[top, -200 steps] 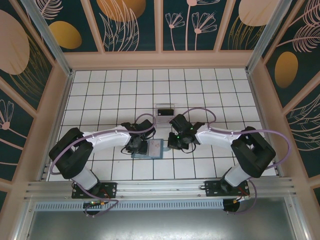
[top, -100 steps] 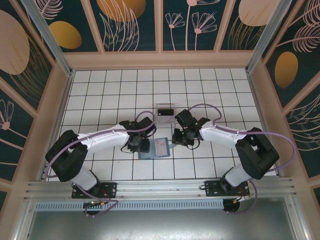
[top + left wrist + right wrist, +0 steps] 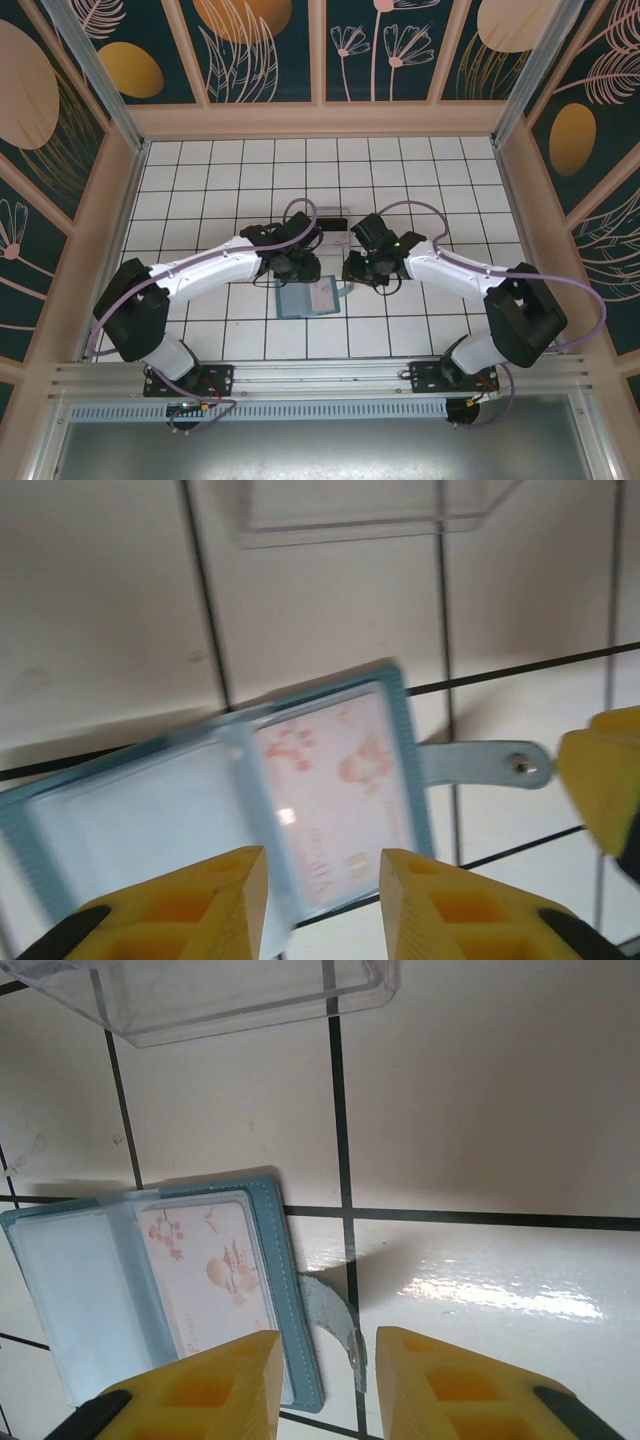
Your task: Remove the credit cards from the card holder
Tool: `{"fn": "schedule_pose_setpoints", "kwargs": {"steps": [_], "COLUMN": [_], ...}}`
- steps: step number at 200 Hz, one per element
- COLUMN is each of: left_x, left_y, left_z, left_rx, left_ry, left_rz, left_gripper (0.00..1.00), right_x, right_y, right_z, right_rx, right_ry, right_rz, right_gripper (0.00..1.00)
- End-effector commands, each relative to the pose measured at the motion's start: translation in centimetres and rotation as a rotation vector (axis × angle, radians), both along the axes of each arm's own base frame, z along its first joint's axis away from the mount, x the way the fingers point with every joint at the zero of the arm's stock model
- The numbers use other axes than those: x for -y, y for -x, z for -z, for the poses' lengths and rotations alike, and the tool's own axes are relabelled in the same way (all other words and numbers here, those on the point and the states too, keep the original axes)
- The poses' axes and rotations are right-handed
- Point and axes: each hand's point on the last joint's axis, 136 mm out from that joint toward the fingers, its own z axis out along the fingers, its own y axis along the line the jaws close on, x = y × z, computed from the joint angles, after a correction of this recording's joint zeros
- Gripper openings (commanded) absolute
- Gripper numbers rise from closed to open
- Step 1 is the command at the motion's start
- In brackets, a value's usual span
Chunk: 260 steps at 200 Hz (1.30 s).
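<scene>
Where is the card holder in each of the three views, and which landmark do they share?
Top external: card holder open on the tiles, slightly below picture centre.
Left wrist: card holder open, from lower left to centre.
Right wrist: card holder open, lower left.
Shared landmark: clear tray just beyond it, at the top of both wrist views.

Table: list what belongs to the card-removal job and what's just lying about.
Job:
- card holder, lying open
- card, pink print, in its right sleeve

Lying about:
- clear tray, beyond the holder
</scene>
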Motion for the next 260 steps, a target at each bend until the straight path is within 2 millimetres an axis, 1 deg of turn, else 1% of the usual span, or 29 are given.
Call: {"fn": "schedule_pose_setpoints", "kwargs": {"steps": [1,28,33,37,62,74,100,124,146,169,190,213,260], "left_x": [2.4,2.2,2.3,1.9,0.9,0.4,-0.2,-0.7,-1.0,-1.2,-1.2,-1.1,-0.8], "left_y": [0.6,1.1,1.1,1.5,2.2,2.6,2.9,3.2,3.3,3.1,3.0,3.0,2.9], "left_z": [1.4,3.2,3.2,3.9,5.4,5.9,6.3,6.6,6.6,6.4,6.1,5.9,6.0], "left_rx": [-0.067,-0.091,-0.09,-0.104,-0.127,-0.137,-0.138,-0.137,-0.134,-0.123,-0.12,-0.118,-0.124], "left_ry": [0.108,0.122,0.134,0.13,0.134,0.133,0.137,0.131,0.129,0.136,0.158,0.174,0.185], "left_rz": [0.005,-0.021,-0.028,-0.034,-0.07,-0.079,-0.091,-0.095,-0.101,-0.113,-0.13,-0.138,-0.143], "left_gripper": [0.33,0.29,0.28,0.27,0.23,0.22,0.21,0.19,0.19,0.2,0.2,0.21,0.24], "right_x": [0.4,-0.1,-0.2,-0.3,-1.4,-2.1,-3.7,-5.3,-5.9,-5.7,-5.6,-5.5,-5.2], "right_y": [-0.3,-0.1,0.0,0.0,0.4,0.5,0.9,1.2,1.3,1.4,1.6,1.8,2.2], "right_z": [-1.4,-2.1,-2.2,-2.3,-2.9,-3.0,-2.6,-1.6,-0.1,1.7,3.0,3.9,5.3], "right_rx": [0.032,0.035,0.033,0.034,0.03,0.022,0.001,-0.026,-0.049,-0.071,-0.088,-0.101,-0.123], "right_ry": [0.008,-0.032,-0.04,-0.045,-0.082,-0.1,-0.12,-0.129,-0.102,-0.059,-0.034,-0.025,0.002], "right_rz": [0.035,0.036,0.033,0.032,0.015,0.004,-0.023,-0.054,-0.066,-0.069,-0.079,-0.083,-0.097], "right_gripper": [0.32,0.32,0.32,0.32,0.32,0.32,0.32,0.32,0.32,0.32,0.32,0.31,0.24]}}
